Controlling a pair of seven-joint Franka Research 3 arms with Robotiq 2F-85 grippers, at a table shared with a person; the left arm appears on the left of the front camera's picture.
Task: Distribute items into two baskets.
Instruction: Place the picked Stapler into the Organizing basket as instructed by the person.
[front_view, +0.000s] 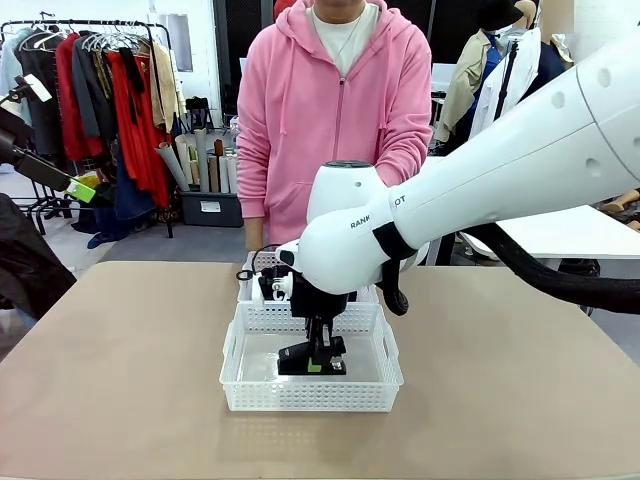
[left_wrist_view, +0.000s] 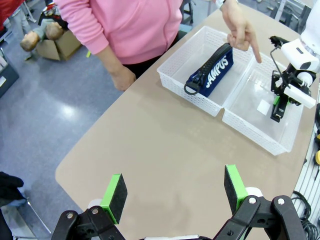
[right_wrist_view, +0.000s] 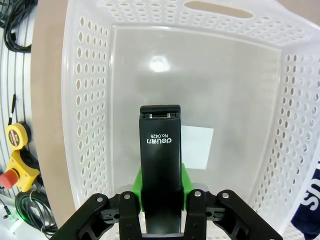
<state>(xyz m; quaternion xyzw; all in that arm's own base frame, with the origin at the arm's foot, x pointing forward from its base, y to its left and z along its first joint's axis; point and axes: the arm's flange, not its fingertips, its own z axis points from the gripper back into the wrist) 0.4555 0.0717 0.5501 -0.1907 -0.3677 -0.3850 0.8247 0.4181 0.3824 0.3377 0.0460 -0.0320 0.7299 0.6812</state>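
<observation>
Apparently touching bottom, right claw (right_wrist_view: 160, 192) grips stapler (right_wrist_view: 160, 150) inside near basket (right_wrist_view: 75, 100).

left gripper (left_wrist_view: 172, 197) jaws wide | right gripper (right_wrist_view: 160, 192) clamped, pointing down

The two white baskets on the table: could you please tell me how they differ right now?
The near basket has the black stapler inside it, gripped by the right end effector; the far basket holds the navy CAMPUS pouch. A person's hand points down over the far basket's edge, while an arm reaches into the near basket. Both are alike: white, perforated, rectangular, set side by side and touching.
</observation>
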